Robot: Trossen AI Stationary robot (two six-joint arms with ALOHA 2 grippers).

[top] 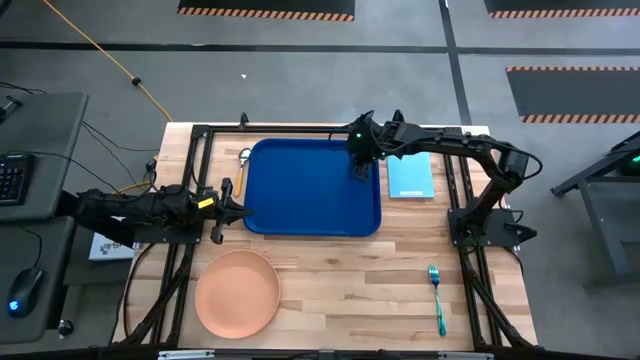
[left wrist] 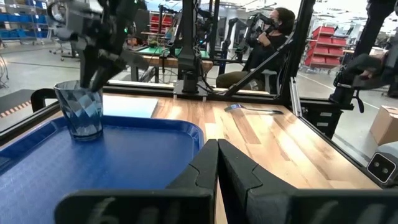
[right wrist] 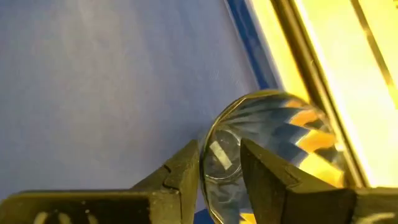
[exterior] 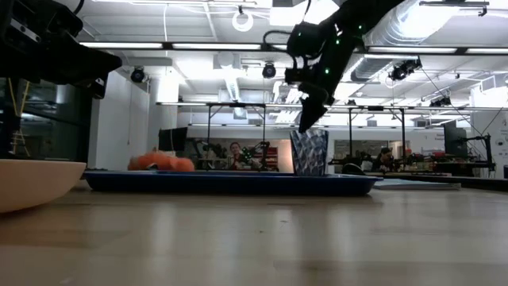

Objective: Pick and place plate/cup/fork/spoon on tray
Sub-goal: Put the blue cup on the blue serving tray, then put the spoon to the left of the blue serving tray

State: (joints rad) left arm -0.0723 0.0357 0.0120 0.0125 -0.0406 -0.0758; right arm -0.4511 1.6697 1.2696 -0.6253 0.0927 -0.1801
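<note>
The tray (top: 312, 187) lies at the far centre of the worktop (top: 380, 290), with bare wood in front of it. The cup (top: 360, 168) stands upright on the tray near its far right corner. The right claw (top: 358, 160) reaches in from the right, angled down over the cup. The right wrist view shows its fingers (right wrist: 264, 180) straddling the cup rim (right wrist: 211, 155), one inside, one outside. The left claw (top: 222, 208) rests at the tray's left edge, fingers pressed together.

The plate (top: 237, 292) lies near the front left, the fork (top: 437, 297) at the front right, only the fork well apart from the tray. The spoon (top: 243, 157) lies just beside the tray's far left corner; the high view shows it (left wrist: 252, 109) on the bare wood. A light-teal sheet (top: 410, 176) lies just right of the tray.
</note>
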